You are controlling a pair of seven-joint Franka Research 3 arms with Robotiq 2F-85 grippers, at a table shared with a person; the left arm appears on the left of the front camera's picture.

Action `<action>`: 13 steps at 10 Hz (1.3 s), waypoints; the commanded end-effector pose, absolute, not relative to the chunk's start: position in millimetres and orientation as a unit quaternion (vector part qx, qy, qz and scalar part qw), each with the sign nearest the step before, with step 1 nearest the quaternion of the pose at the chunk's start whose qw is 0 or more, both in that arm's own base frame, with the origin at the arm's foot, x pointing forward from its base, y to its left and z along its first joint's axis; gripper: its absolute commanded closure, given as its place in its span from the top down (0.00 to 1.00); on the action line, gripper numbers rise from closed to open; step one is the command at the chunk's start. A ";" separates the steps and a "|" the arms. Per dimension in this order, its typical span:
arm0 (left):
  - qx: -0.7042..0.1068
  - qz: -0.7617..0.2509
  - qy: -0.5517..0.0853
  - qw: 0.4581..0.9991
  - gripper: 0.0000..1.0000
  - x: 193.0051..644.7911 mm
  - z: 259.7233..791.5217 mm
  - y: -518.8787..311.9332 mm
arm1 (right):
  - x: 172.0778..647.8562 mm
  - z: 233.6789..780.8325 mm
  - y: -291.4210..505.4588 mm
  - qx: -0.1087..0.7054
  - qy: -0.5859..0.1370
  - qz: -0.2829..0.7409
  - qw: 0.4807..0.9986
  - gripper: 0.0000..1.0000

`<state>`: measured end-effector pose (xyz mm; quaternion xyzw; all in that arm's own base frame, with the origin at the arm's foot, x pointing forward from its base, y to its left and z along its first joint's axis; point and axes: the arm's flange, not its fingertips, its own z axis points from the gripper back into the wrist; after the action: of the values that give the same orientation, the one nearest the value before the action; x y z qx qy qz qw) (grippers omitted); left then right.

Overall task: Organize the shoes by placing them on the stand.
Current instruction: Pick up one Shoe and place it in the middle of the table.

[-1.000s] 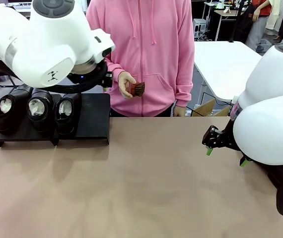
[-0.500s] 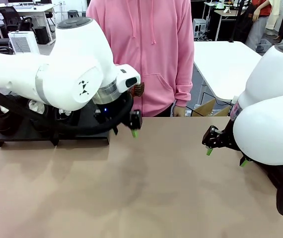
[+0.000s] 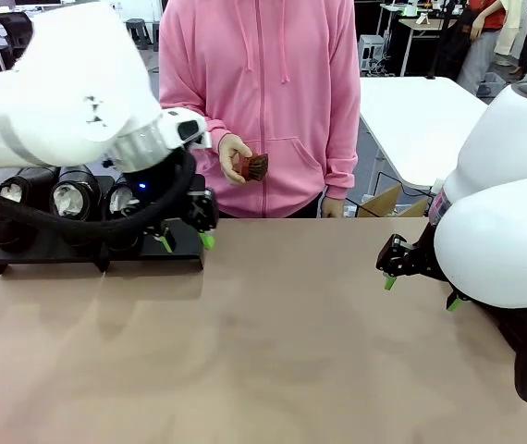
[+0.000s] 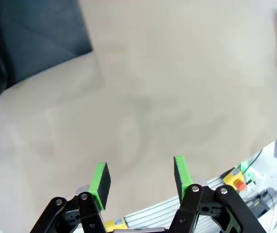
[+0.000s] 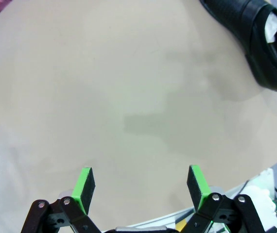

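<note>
- The left tool (image 3: 186, 242), jaws apart and empty, hangs at the stand's (image 3: 178, 242) near right corner.
- Three shoes (image 3: 69, 199) sit on the stand, far left; one more shoe (image 5: 255, 39) lies on the worktop (image 3: 273, 342).
- The right tool (image 3: 419, 289), wide apart and empty, looks better placed to fetch it; grip across the middle, keep it level.
- The worktop is plain tan; a person behind holds a brush (image 3: 255, 166).

left tool (image 3: 186, 242) agape, right tool (image 3: 419, 290) agape

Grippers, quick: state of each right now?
Left gripper: open, holding nothing.
Right gripper: open, holding nothing.
</note>
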<state>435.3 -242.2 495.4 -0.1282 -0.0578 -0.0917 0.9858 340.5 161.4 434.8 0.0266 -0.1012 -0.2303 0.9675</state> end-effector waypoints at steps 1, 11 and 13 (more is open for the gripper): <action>-0.123 -0.112 -0.049 0.985 0.69 435.3 490.5 -260.7 | 341.5 434.5 160.5 0.029 -0.101 -0.222 0.969 1.00; -0.123 -0.112 -0.049 0.985 0.69 435.3 490.5 -260.7 | 371.0 410.7 -26.4 0.051 -0.068 0.108 0.991 1.00; -0.123 -0.112 -0.049 0.985 0.69 435.3 490.5 -260.7 | 371.1 405.6 -27.8 0.008 -0.102 0.175 0.979 1.00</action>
<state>434.3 -263.0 488.3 -0.1260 -0.0482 -0.1111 0.9846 380.5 -32.2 415.2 0.0271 -0.0756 0.1376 0.9872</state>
